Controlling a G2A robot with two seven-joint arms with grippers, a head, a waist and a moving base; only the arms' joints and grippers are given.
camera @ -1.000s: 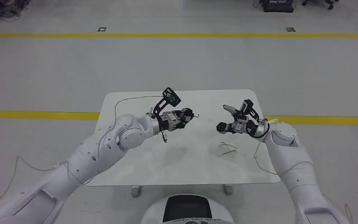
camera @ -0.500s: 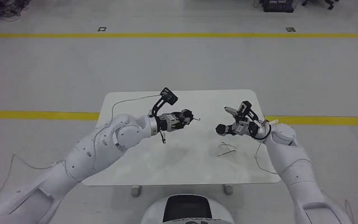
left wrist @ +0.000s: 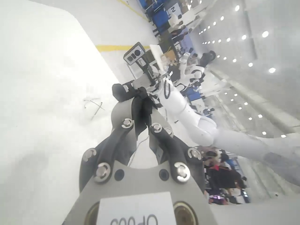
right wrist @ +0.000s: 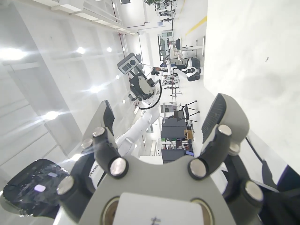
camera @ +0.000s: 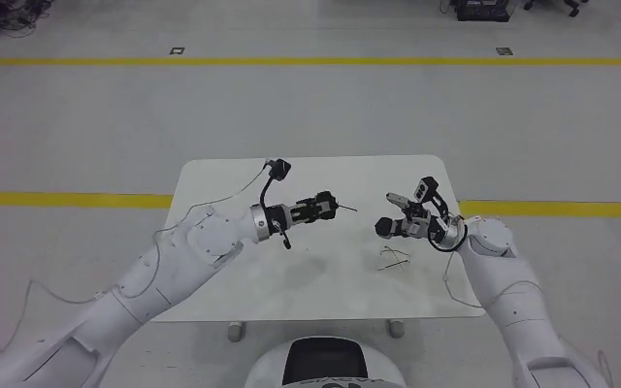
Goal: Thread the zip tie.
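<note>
My left gripper hangs above the middle of the white table, shut on a black zip tie whose thin tail points toward the other arm. In the left wrist view the zip tie is pinched between the closed fingers. My right gripper is a short gap to the right, open and facing it. Its two ribbed pads stand wide apart around nothing, and the right gripper looks across at the left arm.
A few loose black zip ties lie on the table below the right gripper, seen again as zip ties in the left wrist view. A small dark speck lies near the table's middle.
The left wrist has rolled, swinging its camera back and left, and the zip tie's tail now points right. The right gripper has shifted slightly left and lower, staying open.
</note>
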